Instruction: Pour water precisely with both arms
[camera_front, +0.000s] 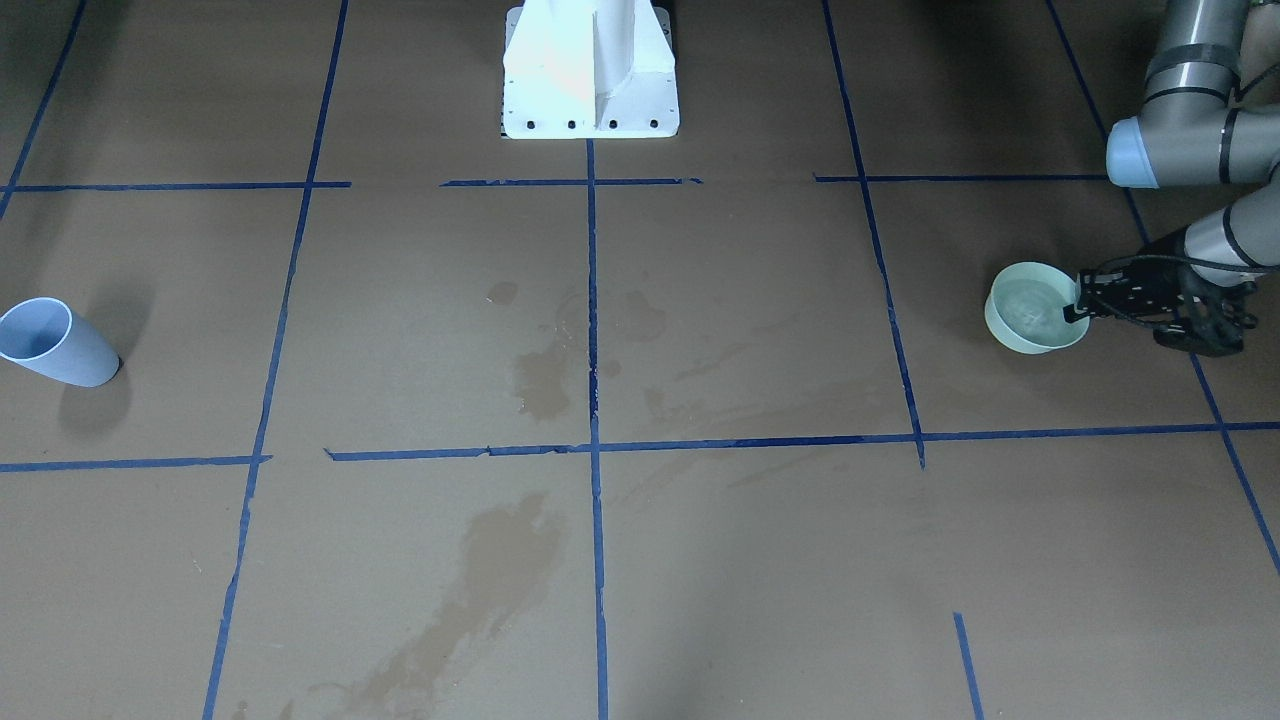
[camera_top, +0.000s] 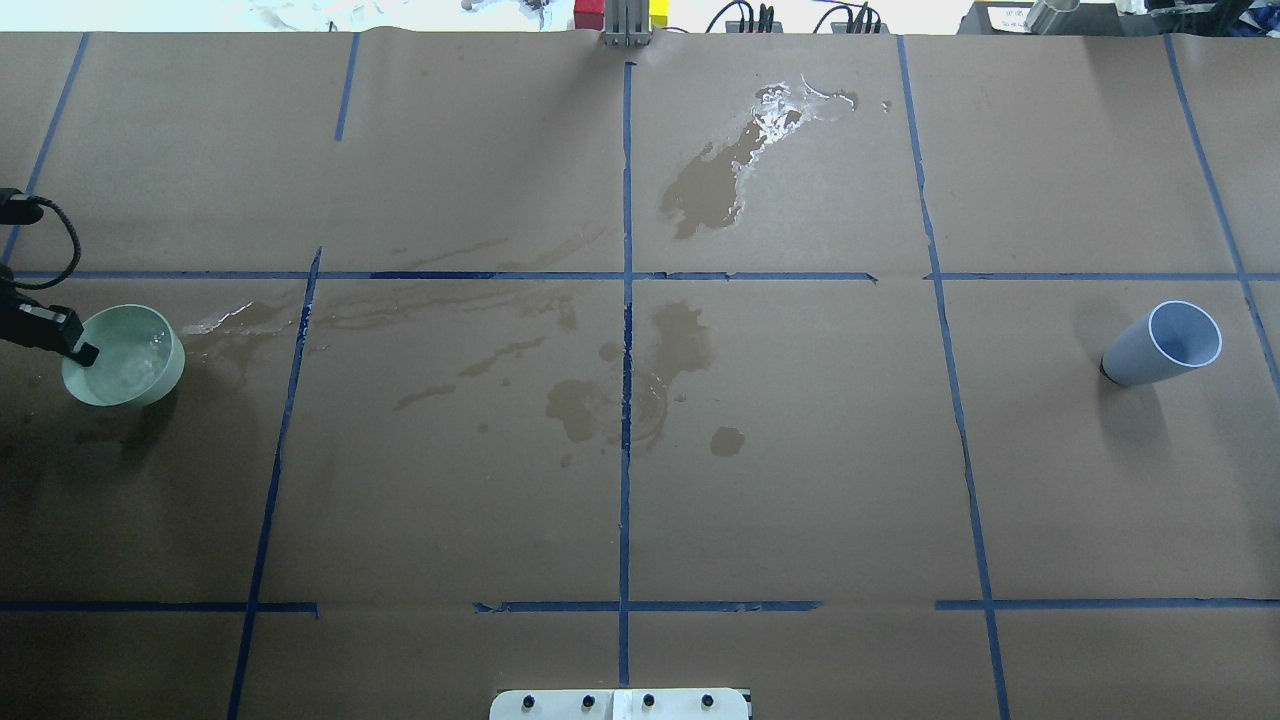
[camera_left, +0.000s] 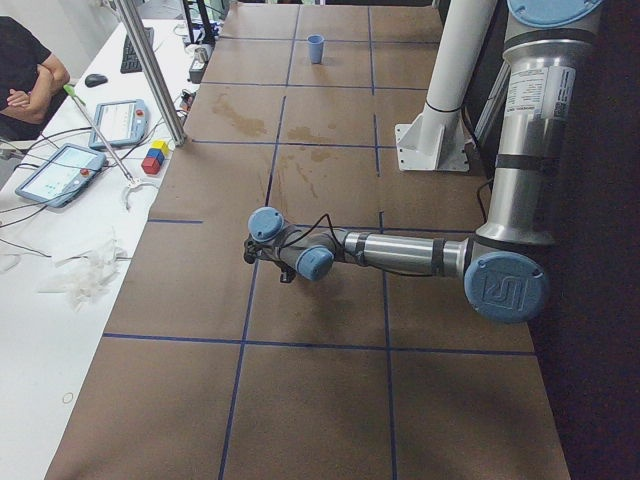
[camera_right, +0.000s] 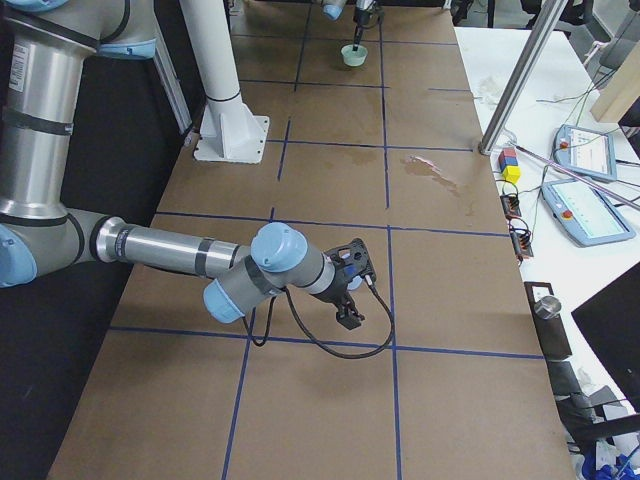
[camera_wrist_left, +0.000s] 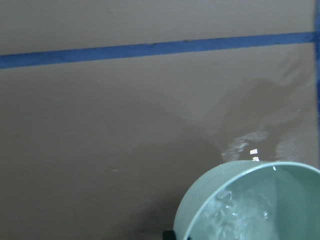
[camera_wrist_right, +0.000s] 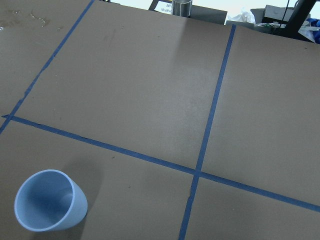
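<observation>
Brown paper covers the table (camera_top: 450, 480), ruled into squares by blue tape (camera_top: 625, 450). At the far left of the overhead view, the left gripper (camera_top: 80, 350) is clamped on the rim of a pale green bowl (camera_top: 160, 388), with one finger dipped inside (the front camera shows the same hold from across the table). Clear, rippled water (camera_top: 125, 362) lies in the bowl, and a thin glossy pool (camera_top: 225, 320) sits on the paper just beside it. Darker blotchy stains (camera_top: 585, 410) mark the middle squares on either side of the centre tape. Well apart, at the right, a light blue cup (camera_top: 1140, 360) stands mouth up. The right gripper (camera_right: 350, 305) shows only in the side view, hanging high over the paper at the end of the right arm (camera_right: 170, 250). Its jaws are parted.
</observation>
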